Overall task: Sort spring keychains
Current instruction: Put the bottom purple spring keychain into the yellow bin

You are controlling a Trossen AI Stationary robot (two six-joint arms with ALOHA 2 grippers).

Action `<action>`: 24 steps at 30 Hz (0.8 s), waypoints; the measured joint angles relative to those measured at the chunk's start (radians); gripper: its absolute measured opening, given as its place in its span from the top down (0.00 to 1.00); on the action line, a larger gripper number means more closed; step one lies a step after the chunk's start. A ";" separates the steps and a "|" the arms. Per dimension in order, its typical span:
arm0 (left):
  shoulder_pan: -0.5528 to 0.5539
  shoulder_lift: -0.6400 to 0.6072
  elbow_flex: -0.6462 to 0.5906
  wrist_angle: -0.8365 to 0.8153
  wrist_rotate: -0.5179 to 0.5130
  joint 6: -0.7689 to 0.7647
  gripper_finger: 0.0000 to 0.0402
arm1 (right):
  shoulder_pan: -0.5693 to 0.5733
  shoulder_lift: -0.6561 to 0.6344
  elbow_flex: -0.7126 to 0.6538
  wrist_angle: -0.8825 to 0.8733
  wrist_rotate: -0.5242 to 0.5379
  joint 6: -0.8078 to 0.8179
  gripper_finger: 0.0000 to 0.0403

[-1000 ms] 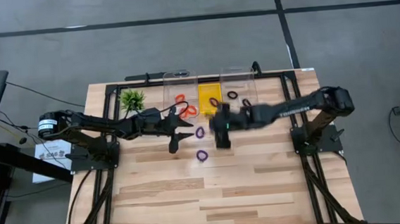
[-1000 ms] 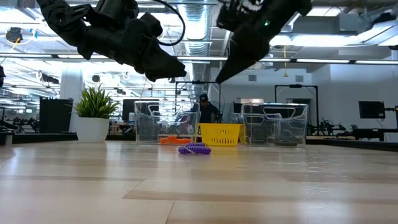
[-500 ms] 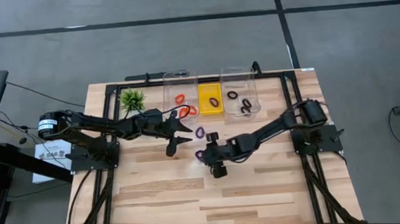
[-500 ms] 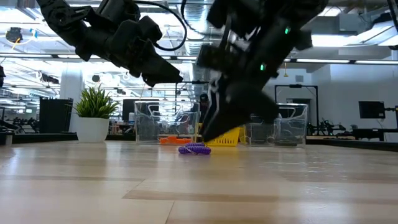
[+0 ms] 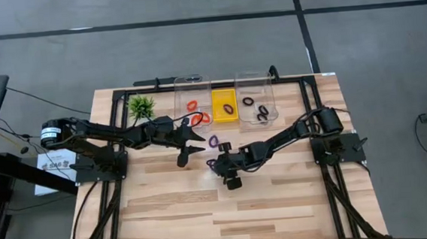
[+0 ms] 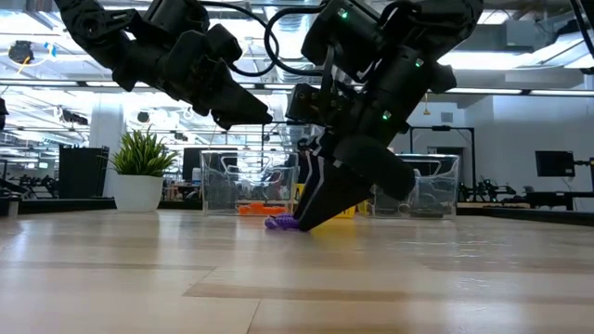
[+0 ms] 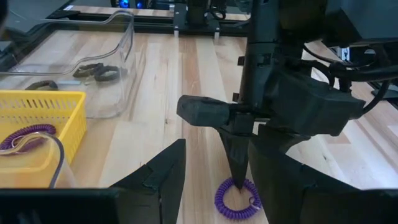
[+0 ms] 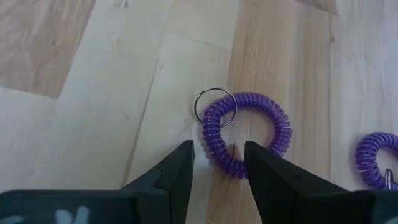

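Your right gripper (image 8: 216, 163) is down at the table's middle, fingers apart astride the coil of a purple keychain (image 8: 247, 134) lying flat on the wood; a second purple keychain (image 8: 379, 157) lies nearby; your left gripper (image 5: 186, 146) hovers close by, fingers apart and empty; other keychains sit in the back bins (image 5: 194, 96).

You have two purple keychains (image 8: 247, 134) loose on the table, two clear bins (image 5: 192, 91), one yellow basket (image 5: 224, 116), one plant (image 5: 141, 106).
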 joint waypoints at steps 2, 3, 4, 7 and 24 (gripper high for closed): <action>0.000 0.000 0.000 0.000 0.000 0.000 0.57 | 0.000 0.000 0.000 -0.003 -0.002 0.000 0.66; 0.000 0.000 0.000 0.000 0.000 0.000 0.57 | 0.000 0.002 0.000 -0.003 -0.002 0.000 0.66; 0.000 0.000 0.000 0.000 0.000 0.000 0.57 | 0.000 0.006 0.000 0.001 -0.002 0.000 0.67; 0.000 0.000 0.000 0.000 0.000 0.000 0.57 | -0.005 0.006 0.001 -0.001 -0.003 0.001 0.68; 0.000 0.000 0.000 -0.001 0.000 0.000 0.57 | -0.008 0.006 0.003 -0.046 -0.018 0.047 0.96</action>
